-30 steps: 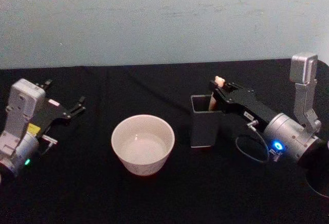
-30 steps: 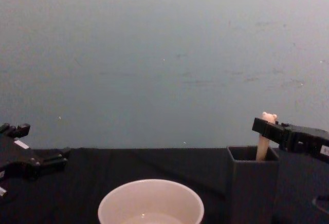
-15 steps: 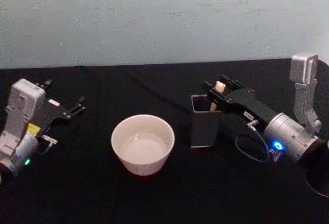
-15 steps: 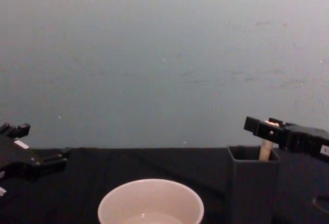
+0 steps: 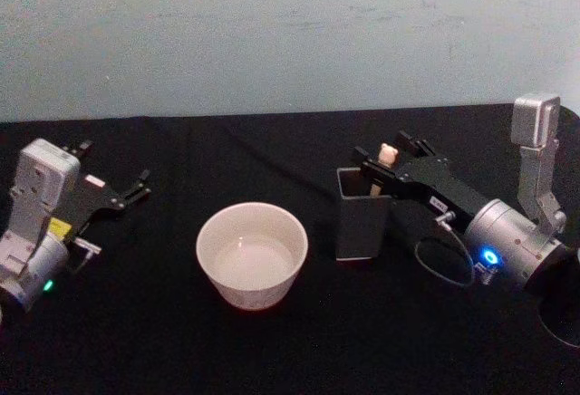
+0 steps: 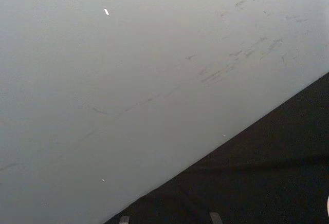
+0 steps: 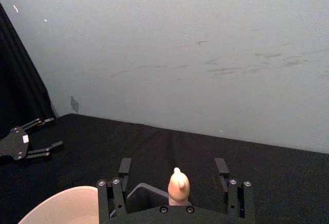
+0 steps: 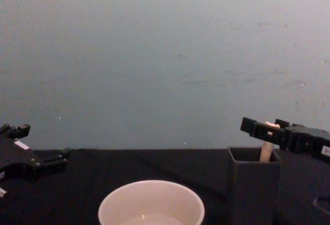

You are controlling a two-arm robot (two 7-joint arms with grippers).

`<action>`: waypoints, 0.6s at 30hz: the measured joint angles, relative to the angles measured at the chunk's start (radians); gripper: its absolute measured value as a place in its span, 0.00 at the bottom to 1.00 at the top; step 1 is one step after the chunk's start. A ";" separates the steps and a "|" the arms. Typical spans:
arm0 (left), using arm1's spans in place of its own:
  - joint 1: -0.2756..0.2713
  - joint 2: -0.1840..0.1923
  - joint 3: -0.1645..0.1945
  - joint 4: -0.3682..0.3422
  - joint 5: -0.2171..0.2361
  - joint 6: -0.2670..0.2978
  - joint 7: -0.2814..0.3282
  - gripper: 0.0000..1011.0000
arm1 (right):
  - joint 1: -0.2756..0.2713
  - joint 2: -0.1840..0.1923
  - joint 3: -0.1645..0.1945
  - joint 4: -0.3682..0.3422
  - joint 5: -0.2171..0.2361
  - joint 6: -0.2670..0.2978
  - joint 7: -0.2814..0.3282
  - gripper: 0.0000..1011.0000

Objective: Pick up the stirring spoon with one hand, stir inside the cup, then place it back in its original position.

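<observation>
A black-draped desk (image 5: 272, 350) meets a bare grey-blue wall (image 5: 272, 33). The spoon (image 5: 384, 161) stands in the dark holder (image 5: 361, 223) beside the cup (image 5: 252, 254), the right pincer (image 5: 388, 161) spread open around its handle. The left pincer (image 5: 113, 176) rests open at the desk's left.

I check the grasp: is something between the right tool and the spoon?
Nothing visible. The open right tool has a finger on each side of the stirring spoon, which stands in the dark holder.

Head looks down, chest low and level — both share the cup (image 5: 252, 255).
</observation>
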 joint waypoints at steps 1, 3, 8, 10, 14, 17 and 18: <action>0.000 0.000 0.000 0.000 0.000 0.000 0.000 0.99 | 0.000 0.000 0.000 0.000 0.000 0.000 0.000 0.99; 0.000 0.000 0.000 0.000 0.000 0.000 0.000 0.99 | 0.000 0.000 0.000 0.000 0.000 0.000 0.000 0.99; 0.000 0.000 0.000 0.000 0.000 0.000 0.000 0.99 | 0.000 -0.002 0.000 -0.003 -0.016 -0.020 -0.005 0.99; 0.000 0.000 0.000 0.000 0.000 0.000 0.000 0.99 | 0.000 -0.008 0.003 -0.009 -0.030 -0.042 -0.013 0.99; 0.000 0.000 0.000 0.000 0.000 0.000 0.000 0.99 | -0.001 -0.029 0.018 -0.019 -0.076 -0.106 -0.053 0.99; 0.000 0.000 0.000 0.000 0.000 0.000 0.000 0.99 | -0.005 -0.050 0.029 -0.025 -0.153 -0.189 -0.120 0.99; 0.000 0.000 0.000 0.000 0.000 0.000 0.000 0.99 | -0.005 -0.057 0.032 -0.025 -0.174 -0.207 -0.141 0.99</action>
